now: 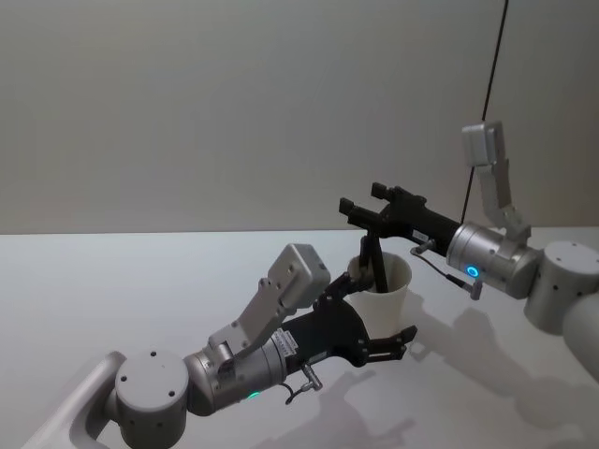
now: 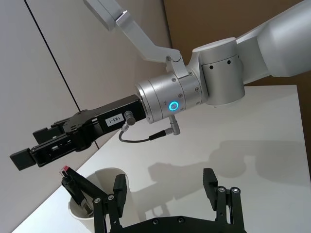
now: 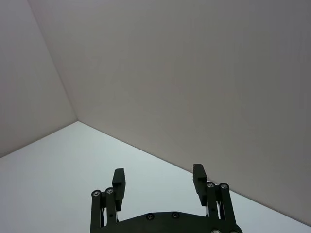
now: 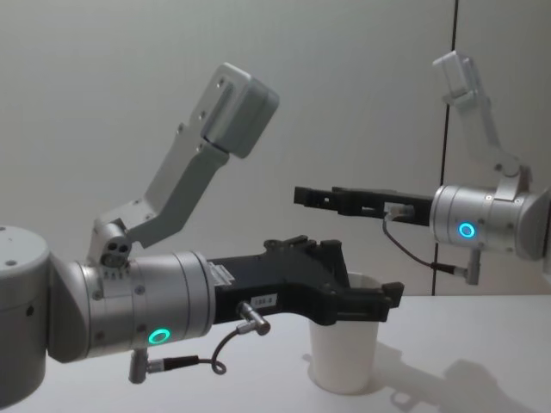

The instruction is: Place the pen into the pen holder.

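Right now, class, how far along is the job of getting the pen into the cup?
Done, by the look of it: the pen stands inside the cup, its top leaning on the rim. In hand: nothing. The right gripper hangs open and empty above the cup, and the left gripper is open beside it, gripping nothing. Left: probably only pulling both arms back from the cup.

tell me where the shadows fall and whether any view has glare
Head view: soft arm shadows lie on the table right of the pen holder. Left wrist view: the right hand casts a grey shadow on the tabletop. Chest view: a faint shadow beside the cup. No glare, only glowing arm ring lights.
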